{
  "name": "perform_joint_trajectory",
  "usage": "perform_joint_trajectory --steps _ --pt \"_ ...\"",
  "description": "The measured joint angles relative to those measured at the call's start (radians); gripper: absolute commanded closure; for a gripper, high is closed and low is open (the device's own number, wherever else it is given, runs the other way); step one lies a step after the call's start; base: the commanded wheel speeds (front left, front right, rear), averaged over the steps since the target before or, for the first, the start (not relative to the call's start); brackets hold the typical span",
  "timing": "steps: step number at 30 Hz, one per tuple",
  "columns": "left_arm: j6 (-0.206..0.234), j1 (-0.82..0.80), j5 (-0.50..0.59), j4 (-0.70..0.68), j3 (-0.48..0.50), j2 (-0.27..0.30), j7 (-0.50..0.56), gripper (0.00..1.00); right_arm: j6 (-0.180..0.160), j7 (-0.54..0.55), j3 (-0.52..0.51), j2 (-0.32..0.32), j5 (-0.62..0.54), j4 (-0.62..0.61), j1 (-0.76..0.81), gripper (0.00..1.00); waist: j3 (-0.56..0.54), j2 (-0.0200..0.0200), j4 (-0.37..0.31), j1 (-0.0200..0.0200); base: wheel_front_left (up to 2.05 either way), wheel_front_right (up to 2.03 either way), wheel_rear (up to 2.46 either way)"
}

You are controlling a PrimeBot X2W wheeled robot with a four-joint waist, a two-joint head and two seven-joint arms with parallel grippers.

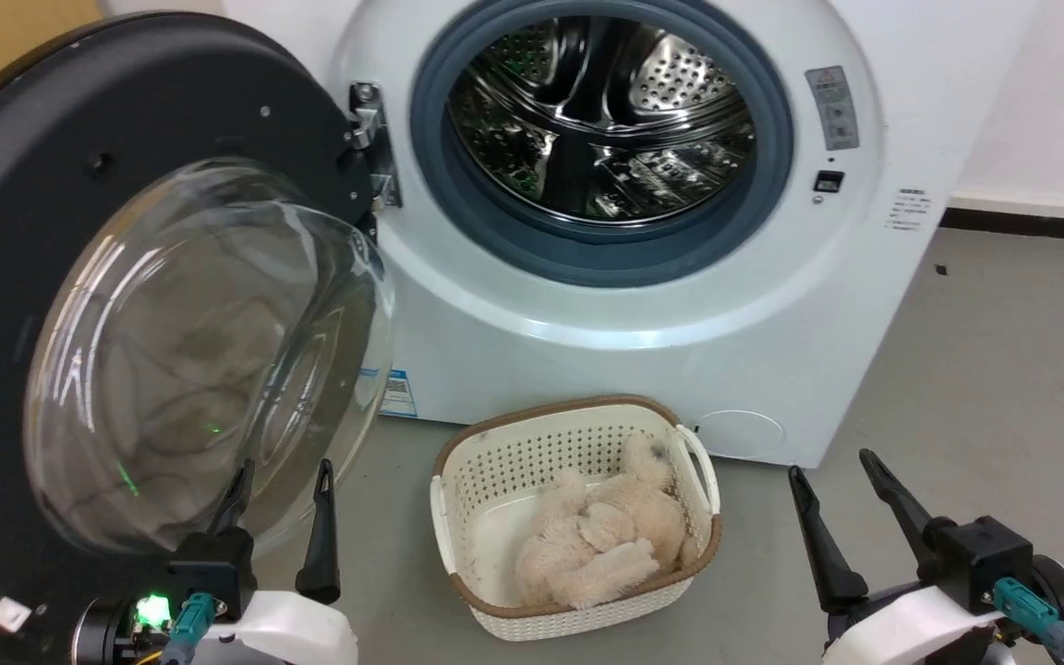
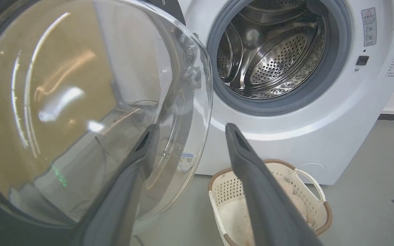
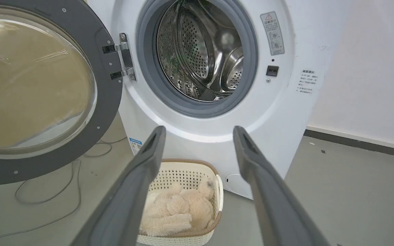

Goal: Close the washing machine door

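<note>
**Door point(image 1: 199, 351) wide open, just ahead of the left pincer point(image 1: 284, 466)**

Fingers of the left pincer are spread and hold nothing. In the head view their tips overlap the lower rim of the door's glass bowl point(image 2: 80, 102). In the left wrist view one finger crosses the bowl, while the other clears its edge and points at the white front of the washing machine point(image 2: 286, 130). Whether either finger touches the glass cannot be told. The right pincer point(image 1: 831, 464) is also spread and empty, low on the right and well apart from the door.

The door hangs from a metal hinge point(image 1: 370, 139) on the left side of the opening. It is swung out so that its inner face and bulging bowl turn toward the robot. Its hinged edge sits against the machine and its free edge lies at the far left of the head view. The hinge axis stands upright, so closing means sweeping that free edge round to the right. The bowl would then seat in the grey rubber ring point(image 1: 606, 254) around the steel drum point(image 1: 601, 120).

The left arm is plainly the nearer one, with the door ahead of its pincer and to its left. That pincer faces the door's inner side, so it likely has to reach round the rim or hook it before pushing.

A basket point(image 1: 550, 406) holding a plush toy point(image 1: 597, 545) stands on the floor point(image 1: 957, 388) below the opening, between the two pincers. It looks lower than the door's bottom edge, though the clearance is not certain.
</note>
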Motion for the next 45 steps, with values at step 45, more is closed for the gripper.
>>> perform_joint_trajectory --steps 45 --pt "0.037 0.052 -0.027 -0.063 0.048 0.000 -0.092 0.00 0.000 -0.092 0.140 -0.016 0.095 0.086 -0.080 0.00 0.017 0.0000 0.236 0.0000 0.00 0.00 0.00"
